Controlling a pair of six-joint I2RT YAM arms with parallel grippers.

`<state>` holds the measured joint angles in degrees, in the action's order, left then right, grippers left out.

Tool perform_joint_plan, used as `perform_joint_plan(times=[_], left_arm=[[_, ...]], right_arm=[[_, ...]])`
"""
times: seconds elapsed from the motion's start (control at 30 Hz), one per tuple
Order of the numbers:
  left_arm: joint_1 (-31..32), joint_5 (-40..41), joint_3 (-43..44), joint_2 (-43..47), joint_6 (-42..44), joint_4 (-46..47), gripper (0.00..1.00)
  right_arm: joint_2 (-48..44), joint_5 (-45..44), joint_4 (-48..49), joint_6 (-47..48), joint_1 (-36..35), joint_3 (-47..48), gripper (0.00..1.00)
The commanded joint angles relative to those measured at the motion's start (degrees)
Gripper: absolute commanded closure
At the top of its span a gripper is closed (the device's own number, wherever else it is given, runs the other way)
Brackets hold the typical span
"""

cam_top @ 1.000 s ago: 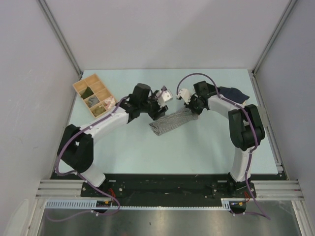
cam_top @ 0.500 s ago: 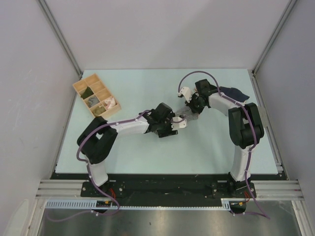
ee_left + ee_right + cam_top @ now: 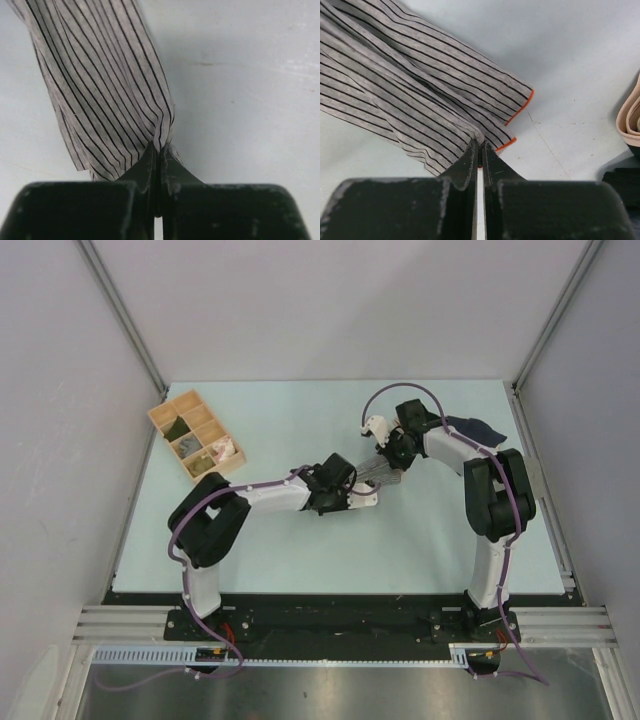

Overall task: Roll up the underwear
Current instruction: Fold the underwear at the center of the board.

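Observation:
The underwear (image 3: 379,470) is a grey knit cloth with fine dark stripes, stretched between my two grippers near the table's middle. My left gripper (image 3: 368,494) is shut on its near end; in the left wrist view the fabric (image 3: 100,85) bunches into the closed tips (image 3: 160,150). My right gripper (image 3: 388,460) is shut on the far end. The right wrist view shows the cloth (image 3: 405,85), its orange-trimmed edge (image 3: 520,107) and a fold pinched at the closed tips (image 3: 480,146).
A wooden compartment box (image 3: 195,433) with small items stands at the back left. A navy garment (image 3: 474,427) lies behind the right arm. A beige garment (image 3: 629,117) and dark cloth (image 3: 622,182) show at the right wrist view's right edge.
My left arm came down to the underwear's near end and its jaws shut on the cloth. The underwear now looks shorter and bunched. The right gripper kept its grip.

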<state>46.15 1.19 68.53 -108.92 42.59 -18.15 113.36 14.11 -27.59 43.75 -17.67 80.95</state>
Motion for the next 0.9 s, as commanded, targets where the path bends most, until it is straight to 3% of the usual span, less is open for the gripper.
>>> perform_joint_plan(times=[0.0, 0.27, 0.43, 0.67, 0.87], left_arm=[[0.26, 1.1, -4.1, 4.41, 3.9, -3.91, 1.0], [0.17, 0.04, -7.54, 7.06, 5.4, -4.09, 1.0], [-0.1, -0.66, -9.47, 9.34, 6.1, -2.24, 1.0], [-0.36, -3.21, -9.82, 9.08, 6.19, -2.33, 0.99], [-0.36, -3.74, -11.58, 9.69, 6.1, -1.45, 0.99]], right_arm=[[-2.61, -1.28, 0.96, 1.51, 1.32, 2.81, 1.0], [-2.88, 4.61, -3.43, 5.9, -0.69, 4.22, 1.0], [-6.66, 13.22, -2.82, 7.32, -1.49, 2.02, 1.0], [0.26, 1.9, -0.44, 2.76, -5.18, 6.49, 0.98], [5.02, -1.36, 0.0, -0.85, -6.15, 10.02, 0.92]])
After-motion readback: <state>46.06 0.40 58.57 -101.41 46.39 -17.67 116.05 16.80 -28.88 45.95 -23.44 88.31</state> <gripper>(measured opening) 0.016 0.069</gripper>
